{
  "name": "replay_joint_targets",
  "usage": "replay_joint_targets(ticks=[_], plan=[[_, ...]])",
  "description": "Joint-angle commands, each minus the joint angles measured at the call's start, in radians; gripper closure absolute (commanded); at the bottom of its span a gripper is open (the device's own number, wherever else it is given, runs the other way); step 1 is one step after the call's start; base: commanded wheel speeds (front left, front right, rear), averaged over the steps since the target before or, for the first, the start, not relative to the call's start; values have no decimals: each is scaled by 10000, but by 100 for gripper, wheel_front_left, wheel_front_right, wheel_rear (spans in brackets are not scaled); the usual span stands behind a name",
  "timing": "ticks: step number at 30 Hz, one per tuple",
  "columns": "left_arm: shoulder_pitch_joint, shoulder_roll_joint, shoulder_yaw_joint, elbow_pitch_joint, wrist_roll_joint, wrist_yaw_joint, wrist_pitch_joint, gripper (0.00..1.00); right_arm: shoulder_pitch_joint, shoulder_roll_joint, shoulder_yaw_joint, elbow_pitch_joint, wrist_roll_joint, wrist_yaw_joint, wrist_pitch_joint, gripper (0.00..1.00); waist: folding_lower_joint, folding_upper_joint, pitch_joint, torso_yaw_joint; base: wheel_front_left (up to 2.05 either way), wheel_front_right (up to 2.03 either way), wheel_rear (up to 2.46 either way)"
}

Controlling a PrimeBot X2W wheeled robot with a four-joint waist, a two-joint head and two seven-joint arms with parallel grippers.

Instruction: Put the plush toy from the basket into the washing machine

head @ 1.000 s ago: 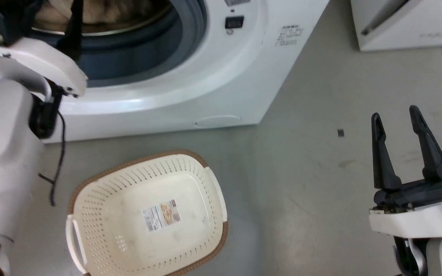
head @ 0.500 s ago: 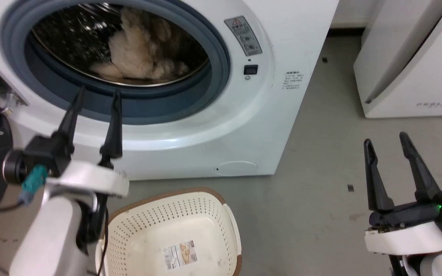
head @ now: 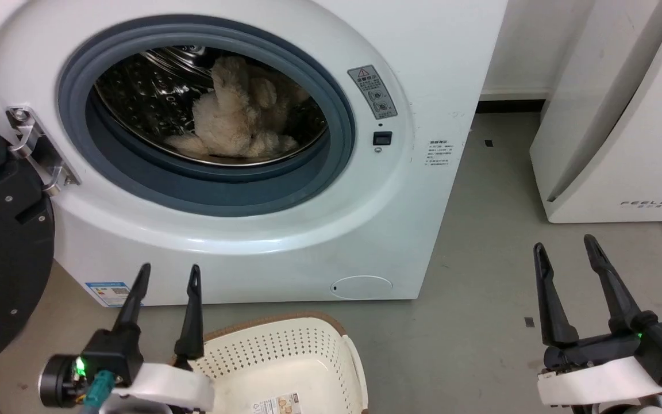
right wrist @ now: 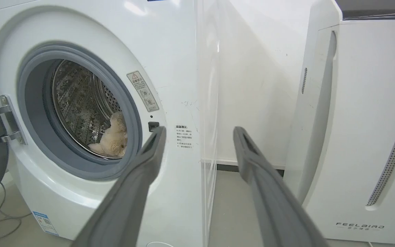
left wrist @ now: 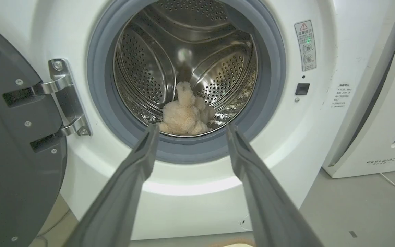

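Head view shows me the washing machine (head: 285,253) with its porthole uncovered, the basket (head: 276,353) on the floor (head: 480,299) just before it, and the plush toy (head: 239,123) lying inside the drum (head: 135,98). My left hand (head: 170,268) and right hand (head: 563,241) are both spread wide, holding nothing. I judge the task done.

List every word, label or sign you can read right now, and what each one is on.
"FEELBIRD": on the white appliance.
Red triangle sign: on the warning sticker by the washer porthole; its words are too small to read.
Too small: the printed block on the washer front.
Blurred: the blue label at the washer's foot.
Too small: the sticker in the basket.
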Motion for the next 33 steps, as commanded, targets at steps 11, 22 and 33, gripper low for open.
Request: replay_joint_targets(ticks=[11, 22, 33], plan=[[836, -682, 317, -110, 610, -159, -53, 0, 342, -4, 62, 189, 95, -9, -46, 0, 2, 0, -194, 54, 0, 0, 0], [767, -816, 395, -93, 621, -259, 126, 100, 198, 0, 77, 217, -18, 0, 120, 100, 2, 0, -244, 64, 0, 0, 0], [743, -932, 524, -133, 809, -350, 351, 100, 198, -1, 80, 256, -98, -1, 347, 100, 2, 0, -300, 78, 0, 0, 0]])
